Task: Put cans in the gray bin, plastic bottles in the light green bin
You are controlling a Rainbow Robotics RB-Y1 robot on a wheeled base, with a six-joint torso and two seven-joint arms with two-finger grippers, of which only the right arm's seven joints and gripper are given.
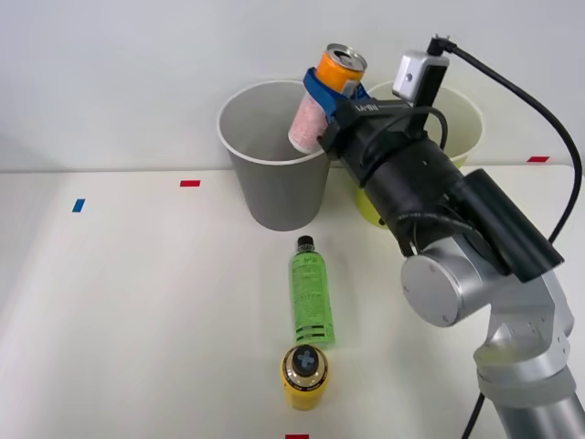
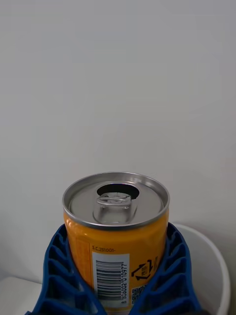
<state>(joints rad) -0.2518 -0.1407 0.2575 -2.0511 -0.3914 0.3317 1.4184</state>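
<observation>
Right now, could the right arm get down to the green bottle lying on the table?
Probably not yet: the right claw is shut on the orange can over the gray bin. The green bottle lies open from above, a yellow bottle by its base.

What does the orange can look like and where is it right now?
The can is slim, orange at its top and fading to pale pink-white lower down. Its silver lid has a pull tab and an open mouth hole, and a barcode runs down its side. It hangs tilted in the air over the gray bin, squeezed between the right gripper's blue ribbed fingers.

Plain white wall (image 1: pixel 137 55), white table (image 1: pixel 137 302)
</observation>
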